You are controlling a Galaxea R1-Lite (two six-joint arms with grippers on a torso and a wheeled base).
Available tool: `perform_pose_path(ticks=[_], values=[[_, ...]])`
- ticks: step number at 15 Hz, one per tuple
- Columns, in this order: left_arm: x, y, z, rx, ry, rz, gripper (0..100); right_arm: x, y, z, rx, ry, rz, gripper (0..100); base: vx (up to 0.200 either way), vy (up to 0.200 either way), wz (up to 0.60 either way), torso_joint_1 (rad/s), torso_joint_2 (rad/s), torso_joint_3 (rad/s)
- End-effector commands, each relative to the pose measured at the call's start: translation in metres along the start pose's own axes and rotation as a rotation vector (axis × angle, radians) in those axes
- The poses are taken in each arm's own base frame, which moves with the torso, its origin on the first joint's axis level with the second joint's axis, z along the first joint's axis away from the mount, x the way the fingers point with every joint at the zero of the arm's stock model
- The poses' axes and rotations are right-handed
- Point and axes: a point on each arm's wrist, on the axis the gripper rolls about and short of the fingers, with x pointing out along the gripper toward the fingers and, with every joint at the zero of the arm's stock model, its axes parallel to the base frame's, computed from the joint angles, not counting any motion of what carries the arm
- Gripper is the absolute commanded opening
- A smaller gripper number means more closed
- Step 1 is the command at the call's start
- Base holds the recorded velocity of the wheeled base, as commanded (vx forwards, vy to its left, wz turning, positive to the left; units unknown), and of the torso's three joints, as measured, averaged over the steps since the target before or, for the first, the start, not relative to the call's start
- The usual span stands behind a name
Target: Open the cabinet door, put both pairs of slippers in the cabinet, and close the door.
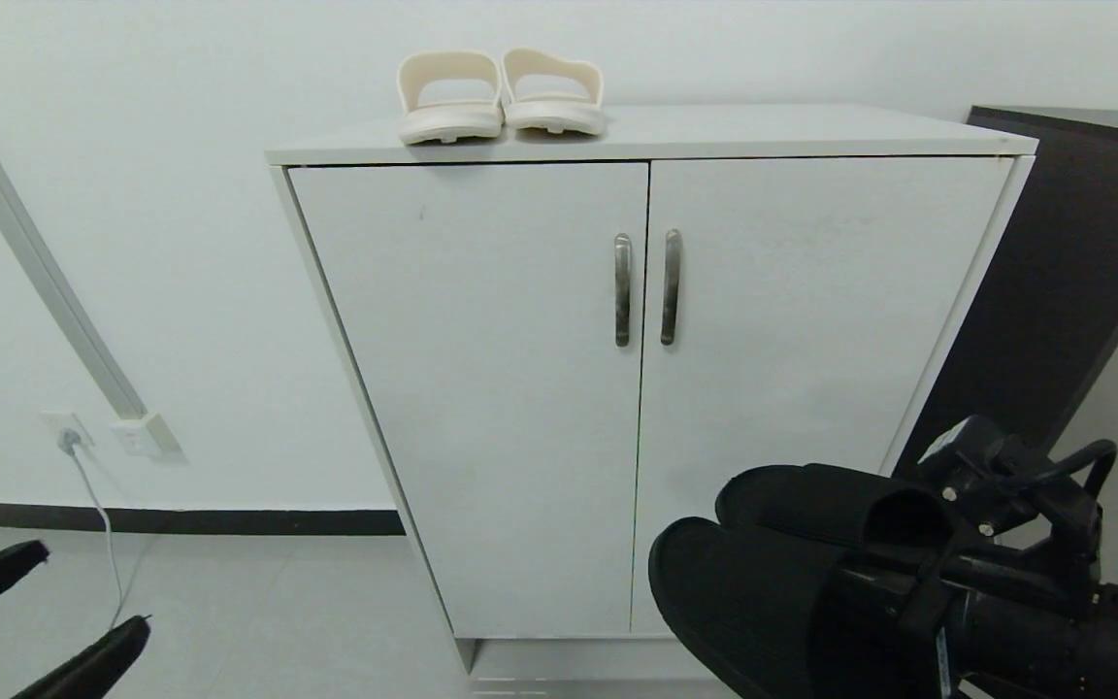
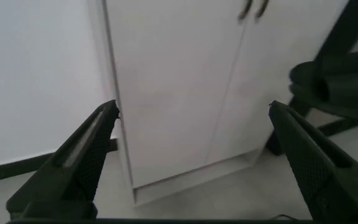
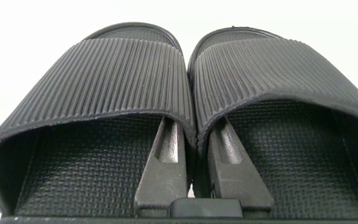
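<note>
A white two-door cabinet (image 1: 559, 388) stands with both doors shut, its two metal handles (image 1: 623, 289) side by side at the middle. A pair of cream slippers (image 1: 501, 95) sits on its top. My right gripper (image 3: 194, 168) is low at the right, in front of the right door, shut on a pair of black slippers (image 1: 792, 553) with one finger inside each strap. My left gripper (image 2: 194, 115) hangs open and holds nothing, low at the left, facing the cabinet's lower left corner (image 2: 135, 186).
A dark panel (image 1: 1073, 282) stands against the cabinet's right side. On the wall at the left are a socket with a cable (image 1: 64, 432) and a slanted conduit (image 1: 25, 243). Bare floor (image 1: 258, 621) lies in front of the cabinet.
</note>
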Motion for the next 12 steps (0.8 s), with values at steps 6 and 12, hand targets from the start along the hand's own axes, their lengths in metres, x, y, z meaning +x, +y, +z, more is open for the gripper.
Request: perform_pose_path(ticks=[6,12], values=[[0.109,-0.025,0.061,-0.094,0.125,-0.354,100,0.001,0.001,0.002,0.006,-0.007,0.005,0,0.000,0.000,0.00,0.000,0.00,0.000],[0.215,-0.090,0.057,-0.071,0.102,-0.512,100,0.001,0.001,0.000,0.007,0.002,0.003,0,0.000,0.000,0.00,0.000,0.00,0.000]])
